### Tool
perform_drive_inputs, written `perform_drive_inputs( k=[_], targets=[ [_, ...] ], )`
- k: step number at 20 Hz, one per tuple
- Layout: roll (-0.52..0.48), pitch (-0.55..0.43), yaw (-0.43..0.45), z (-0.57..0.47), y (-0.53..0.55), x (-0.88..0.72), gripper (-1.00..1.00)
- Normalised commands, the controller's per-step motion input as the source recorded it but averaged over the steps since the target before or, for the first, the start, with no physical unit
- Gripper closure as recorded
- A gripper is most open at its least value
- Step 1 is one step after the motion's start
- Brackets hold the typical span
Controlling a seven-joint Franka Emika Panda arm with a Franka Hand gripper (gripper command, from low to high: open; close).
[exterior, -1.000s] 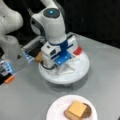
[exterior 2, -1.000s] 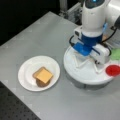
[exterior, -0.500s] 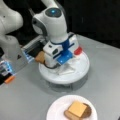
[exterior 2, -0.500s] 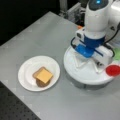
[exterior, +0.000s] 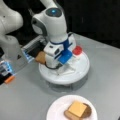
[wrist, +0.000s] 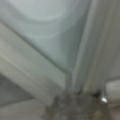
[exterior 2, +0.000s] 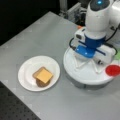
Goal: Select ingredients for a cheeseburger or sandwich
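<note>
My gripper [exterior: 65, 70] [exterior 2: 87, 66] is down inside the white round divided tray [exterior: 82, 71] [exterior 2: 75, 72], open, with nothing showing between its fingers. Close white divider ribs [wrist: 75, 57] of the tray fill the wrist view. A red tomato disc [exterior: 77, 50] [exterior 2: 112, 70] lies on the tray beside the gripper. A tan toast slice [exterior: 40, 57] sits at the tray's edge behind the hand. A bit of green lettuce [exterior 2: 117, 53] shows at a front view's right edge. On the white plate [exterior: 56, 110] [exterior 2: 26, 72] a toast slice, brown patty [exterior: 87, 111] and yellow cheese square [exterior: 77, 108] [exterior 2: 44, 75] lie stacked.
The arm's base [exterior: 11, 45] stands at a front view's left, with a small orange-tipped box [exterior: 7, 75] beside it. The grey table [exterior 2: 37, 37] ends at a dark perforated surface [exterior 2: 12, 110] on the near side.
The arm has drifted slightly to the right in one front view while staying low over the tray. The plate's stack has not moved.
</note>
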Motion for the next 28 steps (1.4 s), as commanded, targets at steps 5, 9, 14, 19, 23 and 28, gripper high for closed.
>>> perform_drive_inputs(
  k=[5, 9, 14, 19, 23, 28],
  targets=[
    [-0.055, -0.129, 0.402, -0.36, -0.02, -0.18, -1.00],
    [0.023, -0.057, 0.390, -0.40, 0.05, -0.23, -1.00],
    [0.100, 0.006, 0.357, -0.39, 0.10, -0.29, -1.00],
    [0.144, 0.044, 0.327, -0.37, 0.11, -0.33, -1.00],
    [0.144, 0.052, 0.273, -0.34, 0.12, -0.35, -1.00],
    [0.130, 0.070, 0.244, -0.31, 0.15, -0.39, -1.00]
  ],
)
